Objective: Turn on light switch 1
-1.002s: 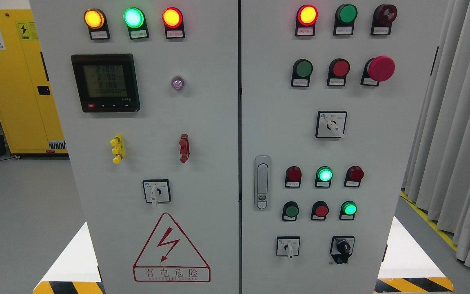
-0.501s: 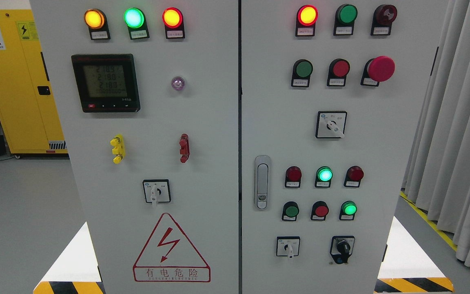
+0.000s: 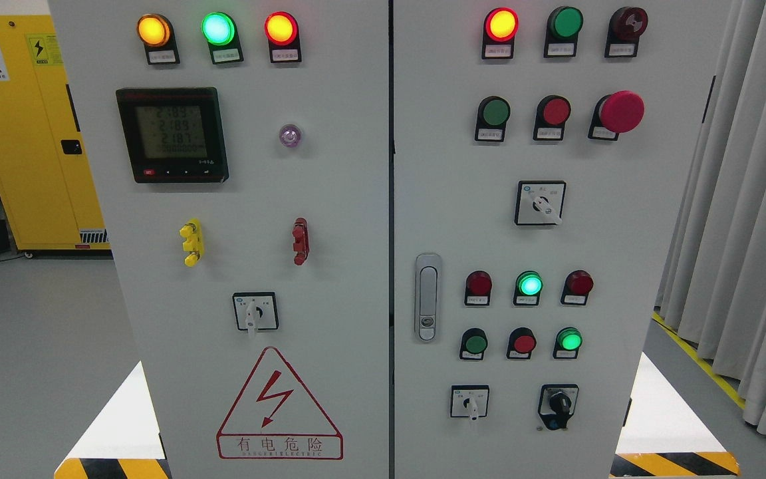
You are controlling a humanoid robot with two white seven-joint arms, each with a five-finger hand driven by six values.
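Grey control cabinet (image 3: 330,199) fills the view, two doors, yellow locker (image 3: 30,133) behind at left. Neither hand in frame; their state cannot be told. Labels too small to read, so which control is light switch 1 is uncertain. Likely candidate: the small green push button (image 3: 474,343) low on the right door, unlit. Judged rigid, spring-loaded, short travel; press square on its cap with one fingertip.
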